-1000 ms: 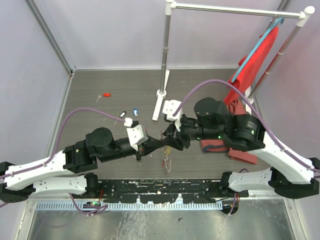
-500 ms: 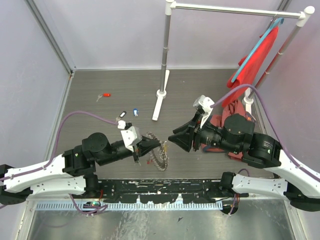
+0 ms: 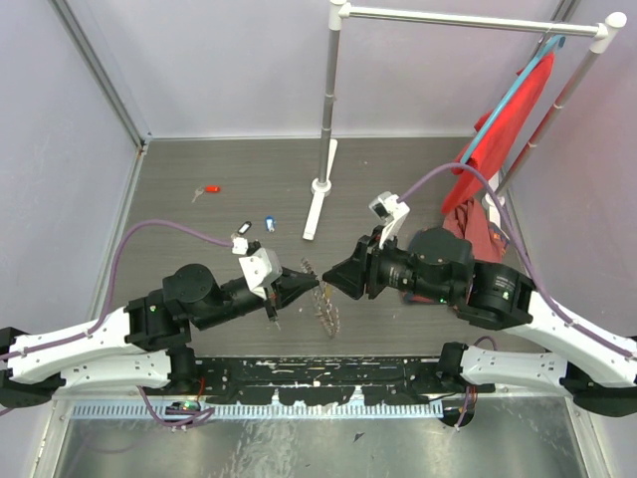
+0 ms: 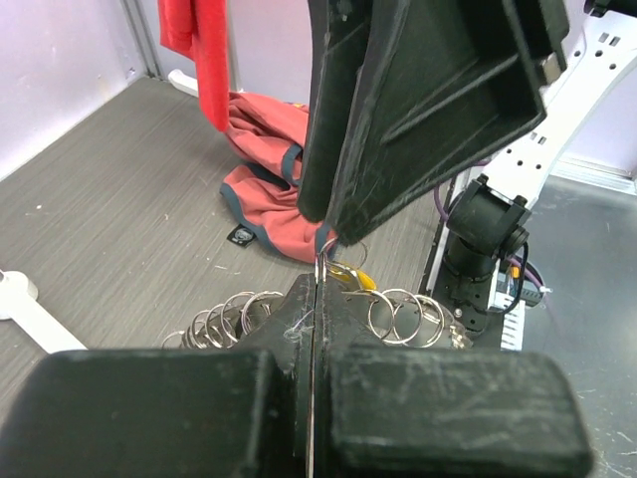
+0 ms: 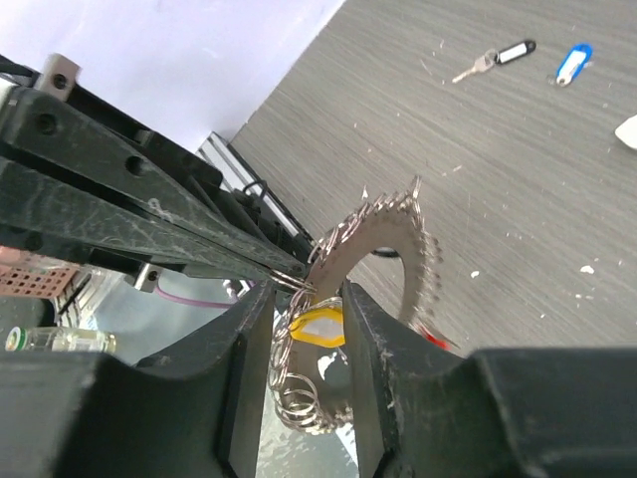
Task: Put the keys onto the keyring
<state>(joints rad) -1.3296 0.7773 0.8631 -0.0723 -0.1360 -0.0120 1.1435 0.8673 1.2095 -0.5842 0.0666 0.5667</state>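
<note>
While the arms are meeting, top view: the left gripper (image 3: 310,284) and right gripper (image 3: 335,280) are facing tip to tip near the middle of the tabletop's (image 3: 398,179) near edge.
Keyring, top view: the spiky keyring (image 3: 325,311) is hanging between both tips.
Loose keys, top view: a red key (image 3: 211,188), a black key (image 3: 243,228) and a blue key (image 3: 270,223) are lying toward the left edge, well apart from the ring.
Left wrist view: the left gripper is clenching the keyring's thin rim edge-on, jaws fully together, with the fringe fanning out on either side.
Right wrist view: the right gripper is closing on a yellow key (image 5: 320,325) by its head, just beside the rim where the left gripper is pinching it.
</note>
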